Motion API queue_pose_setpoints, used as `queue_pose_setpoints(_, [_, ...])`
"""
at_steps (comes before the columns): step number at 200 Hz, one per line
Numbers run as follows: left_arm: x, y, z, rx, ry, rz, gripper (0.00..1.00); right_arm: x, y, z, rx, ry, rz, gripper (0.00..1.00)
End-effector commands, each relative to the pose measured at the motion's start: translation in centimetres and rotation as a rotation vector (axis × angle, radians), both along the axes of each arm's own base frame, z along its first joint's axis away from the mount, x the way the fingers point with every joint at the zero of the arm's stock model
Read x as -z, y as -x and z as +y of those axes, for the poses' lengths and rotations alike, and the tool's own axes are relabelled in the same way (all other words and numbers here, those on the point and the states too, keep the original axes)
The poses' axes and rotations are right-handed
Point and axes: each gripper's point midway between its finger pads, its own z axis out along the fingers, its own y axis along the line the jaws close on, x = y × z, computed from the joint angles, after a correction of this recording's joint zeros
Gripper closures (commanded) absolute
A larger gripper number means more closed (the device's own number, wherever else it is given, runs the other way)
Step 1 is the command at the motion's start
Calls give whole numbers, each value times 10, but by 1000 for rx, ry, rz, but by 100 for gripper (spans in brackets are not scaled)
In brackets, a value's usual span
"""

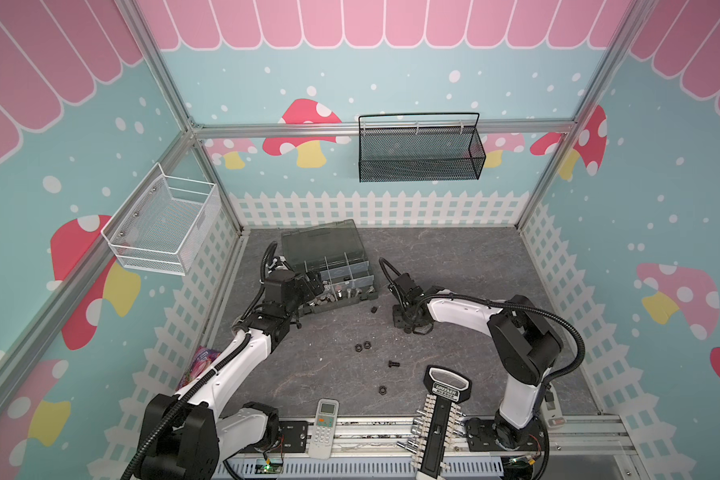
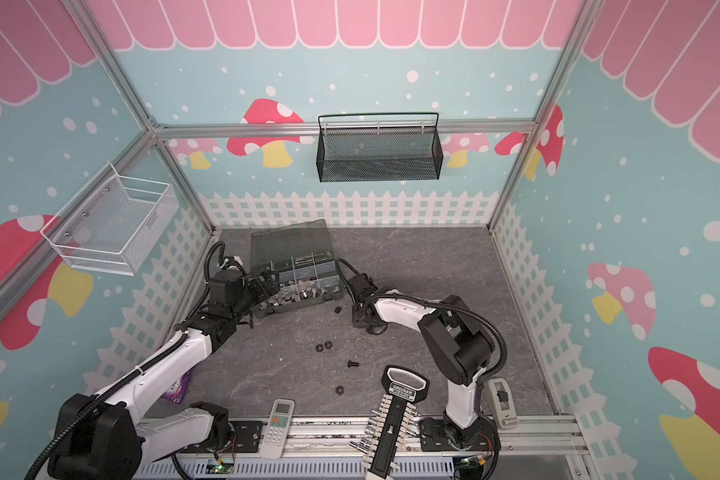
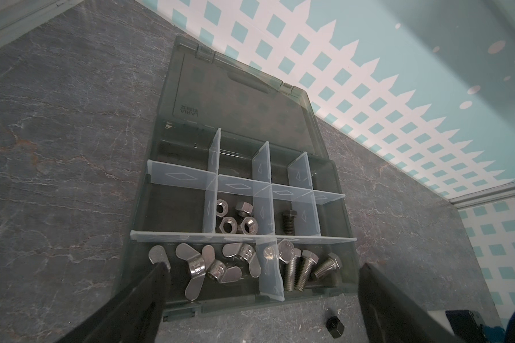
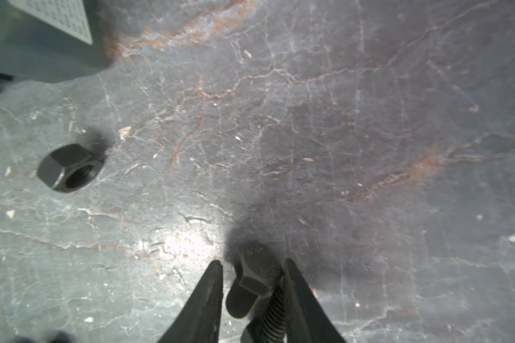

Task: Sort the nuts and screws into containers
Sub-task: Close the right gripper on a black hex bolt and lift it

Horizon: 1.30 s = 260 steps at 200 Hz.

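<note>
Mia: Closest in, that black socket rack [image 1: 437,419] lies over the front rail, its handle label reading GREENER. Beside it is a white remote [image 1: 325,428].

Tom: Any writing on the box?

Mia: Embossed letters on the open smoky lid [image 3: 238,98], too faint to read. The organizer box [image 3: 339,225] is translucent dark-grey plastic, and its pale dividers are marked with diamonds and triangles.

Tom: Contents?

Mia: Silver nuts [image 3: 234,218] sit in one middle cell. A boxed black bolt [image 3: 290,221] is in the next, long axis front to back, head toward the lid. In the front row are shiny wing nuts [image 3: 211,261], then silver bolts [image 3: 305,268] with their threaded shanks toward the front wall.

Tom: Hands?

Mia: The left hand [image 3: 263,268] is spread wide above the box's front edge, holding nothing. The right hand [image 4: 253,261] is down on the grey veined table [image 4: 369,118], fingers narrowly apart around a black hex bolt [image 4: 257,271]. Its head stamp is unreadable and its shank points back toward the wrist. A sliver of table shows beside one finger, so it isn't clamped.

Tom: Loose pieces?

Mia: A tilted black nut [image 4: 69,167] nearby, and in a top view a pair of black nuts [image 1: 362,345] and a flat loose bolt [image 1: 394,364] lying crosswise.
</note>
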Motion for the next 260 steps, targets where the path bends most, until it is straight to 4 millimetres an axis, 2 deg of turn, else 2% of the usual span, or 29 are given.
queue_pose_setpoints(1, [0,-2,2,-12,11,0,0,5,-3,4,-6,-6,15,65])
queue_pose_setpoints(48, [0,-2,1,-11,11,1,0,11,-2,3,-10,6,26,65])
queue_pose_setpoints(53, [0,-2,2,-12,11,0,0,23,0,1,-12,29,50,65])
queue_pose_setpoints(70, [1,-2,1,-11,11,2,0,26,1,0,-15,43,60,66])
queue_pose_setpoints(94, [1,-2,2,-12,10,3,0,27,2,0,-20,49,67,72])
queue_pose_setpoints(139, [1,-2,2,-12,11,4,0,13,-1,6,-35,20,36,88])
queue_pose_setpoints(145, [0,-2,2,-12,11,1,0,-1,-4,9,-39,-4,6,90])
queue_pose_setpoints(178, [2,-1,3,-16,5,7,0,-32,-18,23,-74,-55,-76,97])
queue_pose_setpoints(207, [3,0,3,-17,6,9,0,-63,-37,41,-115,-93,-167,100])
queue_pose_setpoints(249, [3,0,3,-16,7,8,0,-106,-71,82,-209,-170,-294,100])
queue_pose_setpoints(257, [3,1,3,-15,7,9,0,-122,-77,90,-231,-193,-332,100])
queue_pose_setpoints(260, [4,1,3,-16,6,10,0,-111,-80,95,-240,-183,-319,100])
